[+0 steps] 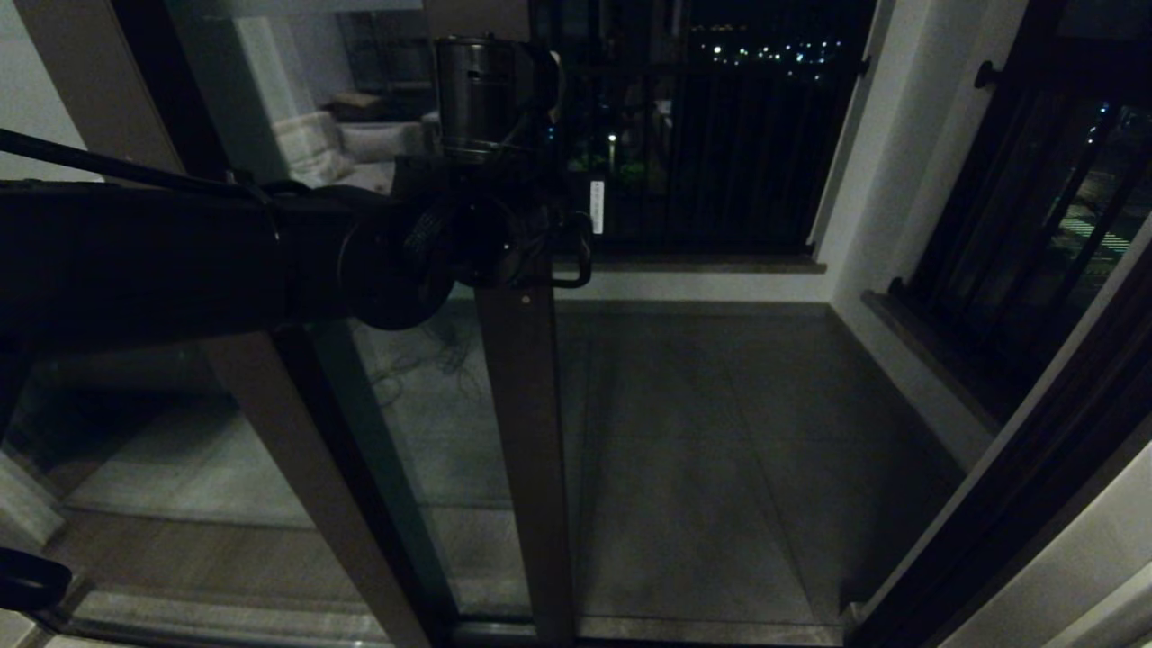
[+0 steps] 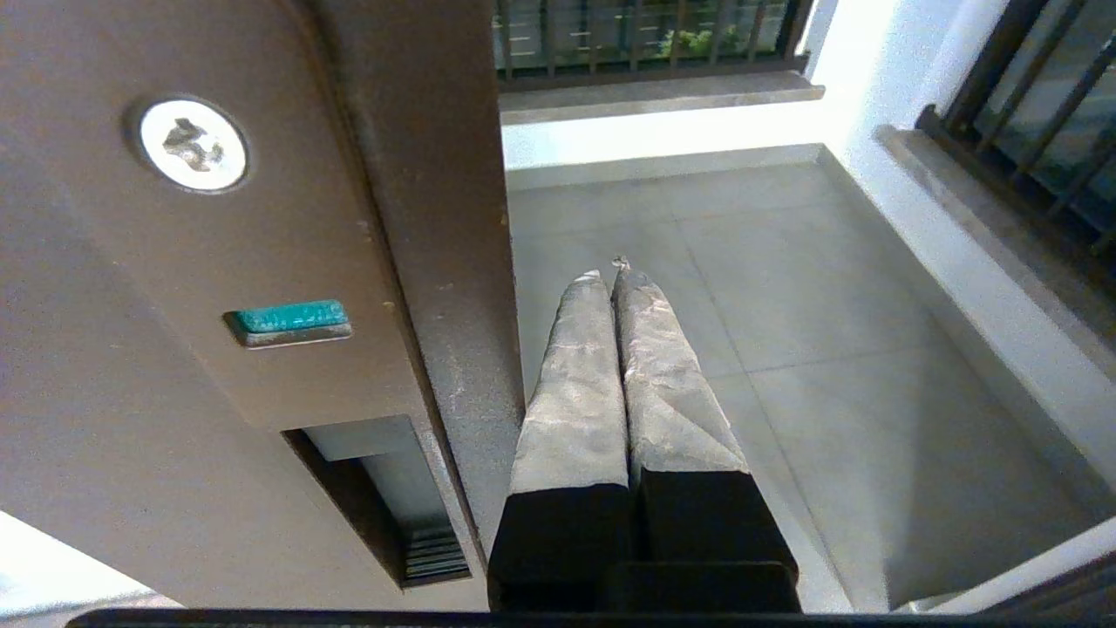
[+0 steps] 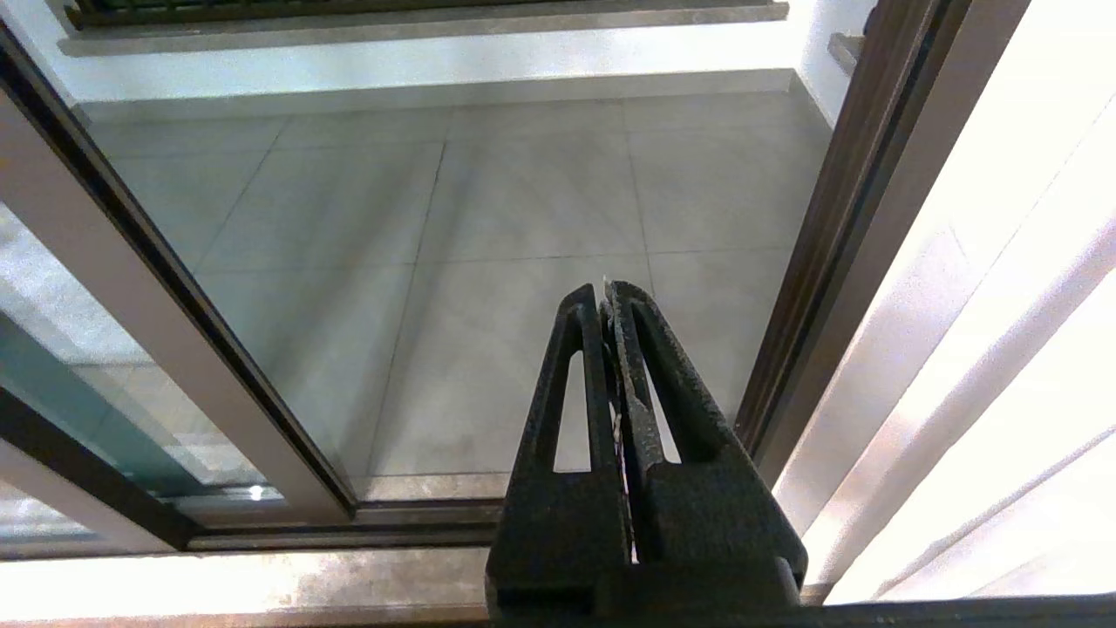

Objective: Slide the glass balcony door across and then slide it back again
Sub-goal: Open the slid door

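Both grippers pinched shut, empty. Left gripper (image 2: 615, 275) just beside glass balcony door (image 2: 418, 174) stile edge; closed tips could slip off, door stalls. Right gripper (image 3: 606, 292) idle.

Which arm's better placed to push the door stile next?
Left. The left gripper, shut, sits right beside the dark brown metal stile of the glass balcony door, next to its recessed slot handle. The right gripper, shut, hangs over the doorway threshold, away from the stile.
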